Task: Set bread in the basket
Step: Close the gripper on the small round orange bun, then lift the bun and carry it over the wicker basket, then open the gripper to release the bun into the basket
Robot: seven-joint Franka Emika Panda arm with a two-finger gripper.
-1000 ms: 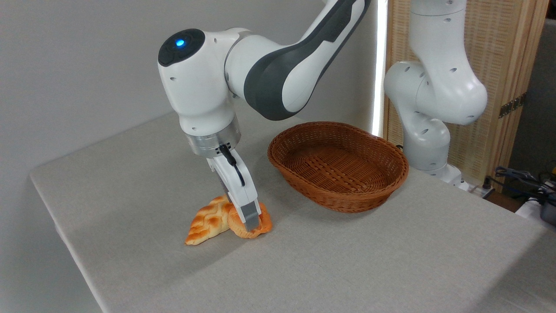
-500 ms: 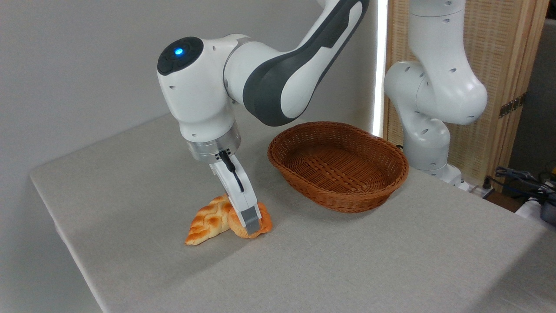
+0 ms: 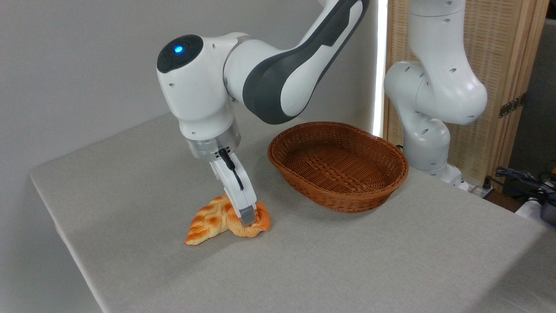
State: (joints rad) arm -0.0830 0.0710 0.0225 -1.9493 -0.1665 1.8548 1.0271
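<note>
The bread [image 3: 259, 224], a small round golden-orange bun, sits at the front left of the table against a braided loaf. My gripper [image 3: 247, 218] comes down on it from above, tilted. The near finger covers the bun's middle and the far finger is hidden behind it, so the jaws look shut on the bun. Its underside still seems to touch the tablecloth. The basket [image 3: 339, 204], oval brown wicker, stands empty to the right and further back, well apart from the gripper.
A longer, pointed braided loaf [image 3: 205, 222] lies touching the bun's left side. The arm's white base [image 3: 430, 130] rises behind the basket at the right. The table's left edge [image 3: 56, 226] drops off near the loaf. Cables lie at the far right.
The gripper has hardly moved and its fingertip still sits on the bun. The bun has hardly moved and stays beside the loaf.
</note>
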